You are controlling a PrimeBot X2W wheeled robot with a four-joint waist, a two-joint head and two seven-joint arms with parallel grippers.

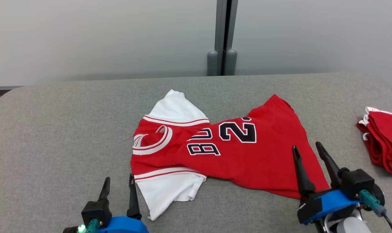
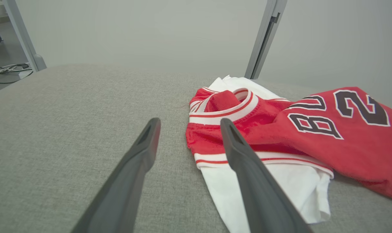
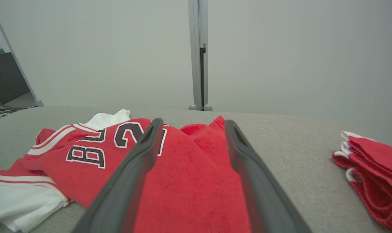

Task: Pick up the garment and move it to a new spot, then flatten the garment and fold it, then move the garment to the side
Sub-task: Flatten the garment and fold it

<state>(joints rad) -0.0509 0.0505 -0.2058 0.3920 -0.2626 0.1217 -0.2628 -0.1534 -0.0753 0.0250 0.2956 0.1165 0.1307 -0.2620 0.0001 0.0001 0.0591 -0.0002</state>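
The left gripper (image 1: pixel 119 179) is open and empty, just left of the garment's white sleeve. The red and white garment (image 1: pixel 241 161) lies spread on the gray table (image 1: pixel 53 145). The right gripper (image 1: pixel 306 148) is open too, above the garment's right end, holding nothing.

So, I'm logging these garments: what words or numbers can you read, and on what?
"BU": black letters on the red jersey, rest lost in a fold.
"2": black number, same jersey, beside the letters.
Nothing readable on the folded red cloth at the right.
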